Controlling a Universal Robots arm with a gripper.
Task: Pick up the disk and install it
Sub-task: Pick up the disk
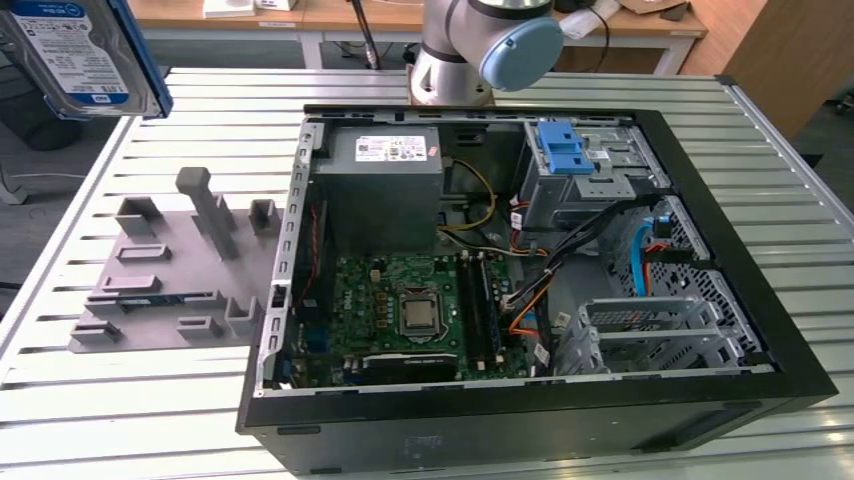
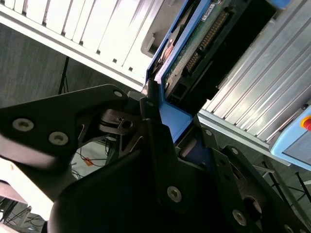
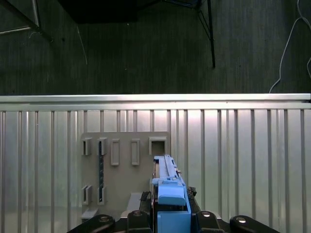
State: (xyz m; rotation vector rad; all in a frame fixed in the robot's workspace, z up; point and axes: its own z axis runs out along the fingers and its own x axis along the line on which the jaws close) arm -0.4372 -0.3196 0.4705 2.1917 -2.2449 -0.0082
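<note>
Nearest in the exterior view is the slatted aluminium table (image 1: pixel 120 400), its pale ribs running side to side. On it lies an open black metal computer case (image 1: pixel 534 440), side panel off. Inside, at the near end, sits a green motherboard (image 1: pixel 400 300), and toward the exterior view's right a perforated grey metal drive cage (image 1: pixel 654 330). Further in there's a large grey power-supply box (image 1: pixel 380 190), with a blue plastic latch piece (image 1: pixel 567 148) atop the metal bay beside it.

On the exterior view's left of the case is a matte grey plastic fixture (image 1: pixel 160 280), a flat plate with upright posts and slots. Beyond the table's far edge stand wooden benches (image 1: pixel 200 12) and the arm's grey-and-blue base joint (image 1: pixel 461 50).

And the disk (image 1: pixel 74 55): a flat rectangular silver hard drive with a white-and-blue label, clipped in a blue plastic carrier frame. It's up at the exterior view's top left, off the table, tilted, well apart from the case.

In the second wrist view the black metal gripper (image 2: pixel 172 116) is clamped on the carrier's end, fingers (image 2: pixel 150 121) pressed to either side. The drive (image 2: pixel 194 48) shows its green circuit board and connector pins.

The first wrist view looks along the carrier's edge (image 3: pixel 165 170), which hangs over the fixture (image 3: pixel 124 170). Dark carpet (image 3: pixel 146 48) lies past the table rim.
</note>
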